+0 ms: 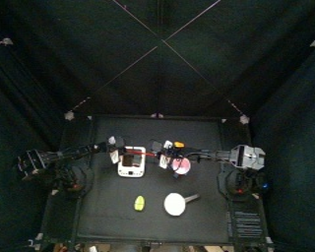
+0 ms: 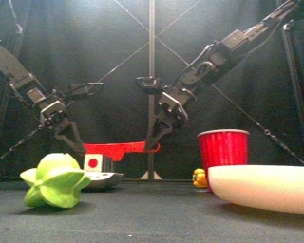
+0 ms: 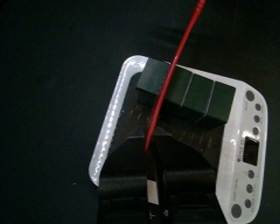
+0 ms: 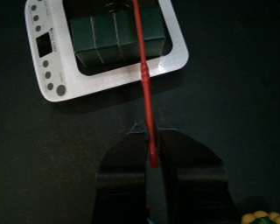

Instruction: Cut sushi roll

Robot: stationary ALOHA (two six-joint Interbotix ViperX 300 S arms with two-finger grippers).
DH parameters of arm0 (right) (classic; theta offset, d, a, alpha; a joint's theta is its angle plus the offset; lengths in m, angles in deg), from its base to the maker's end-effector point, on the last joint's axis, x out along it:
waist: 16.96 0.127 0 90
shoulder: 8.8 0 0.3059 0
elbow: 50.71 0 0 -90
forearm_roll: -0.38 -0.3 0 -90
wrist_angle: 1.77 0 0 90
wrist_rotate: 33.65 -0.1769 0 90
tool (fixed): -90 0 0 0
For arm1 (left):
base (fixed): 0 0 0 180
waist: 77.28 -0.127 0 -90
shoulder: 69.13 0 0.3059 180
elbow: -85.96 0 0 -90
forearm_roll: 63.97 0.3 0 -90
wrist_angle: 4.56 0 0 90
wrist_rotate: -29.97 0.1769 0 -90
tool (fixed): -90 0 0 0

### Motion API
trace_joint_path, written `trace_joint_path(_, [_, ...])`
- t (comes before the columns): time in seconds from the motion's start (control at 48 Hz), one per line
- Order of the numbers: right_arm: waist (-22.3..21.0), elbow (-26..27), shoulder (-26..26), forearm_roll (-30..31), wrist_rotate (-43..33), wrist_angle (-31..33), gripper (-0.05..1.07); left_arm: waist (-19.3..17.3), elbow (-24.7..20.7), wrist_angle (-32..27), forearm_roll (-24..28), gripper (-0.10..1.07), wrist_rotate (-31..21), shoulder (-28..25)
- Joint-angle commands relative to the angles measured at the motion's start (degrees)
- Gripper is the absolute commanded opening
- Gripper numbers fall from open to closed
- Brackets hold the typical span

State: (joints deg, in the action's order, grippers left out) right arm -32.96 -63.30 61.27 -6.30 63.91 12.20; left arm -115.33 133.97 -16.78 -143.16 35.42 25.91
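Fingers of both grippers, left and right, clamp one red knife. Its blade crosses the sushi roll on the white board, square to the roll's long axis.

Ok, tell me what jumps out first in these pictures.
A thin red knife stretches over the dark sushi roll on the white board, left of the table's middle, with the right hand clamped on its end. At the front, close to the camera, sit a yellow-green lump and a white bowl, with a red cup behind the bowl.
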Motion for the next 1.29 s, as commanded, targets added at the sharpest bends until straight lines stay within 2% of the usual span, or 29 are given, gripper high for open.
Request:
trace_joint_path(0.0, [0.88,0.97,0.62,-0.26,-0.09,0.18,0.35,-1.32,-0.18,0.44,-0.44,0.24,-0.35,-0.09])
trace_joint_path(0.312, [0.88,1.05,-1.58,-1.49,-0.09,0.18,0.34,-1.14,0.53,0.44,-1.05,0.24,-0.44,-1.32])
trace_joint_path(0.75, [0.97,2.64,-4.22,-1.49,-0.18,0.62,0.34,-0.88,-1.76,0.35,-1.85,0.23,-0.44,-7.12])
trace_joint_path(1.271, [-0.88,2.9,-2.64,-1.49,-0.18,0.7,0.34,-1.85,-4.04,0.35,-0.7,0.23,-0.35,-7.47])
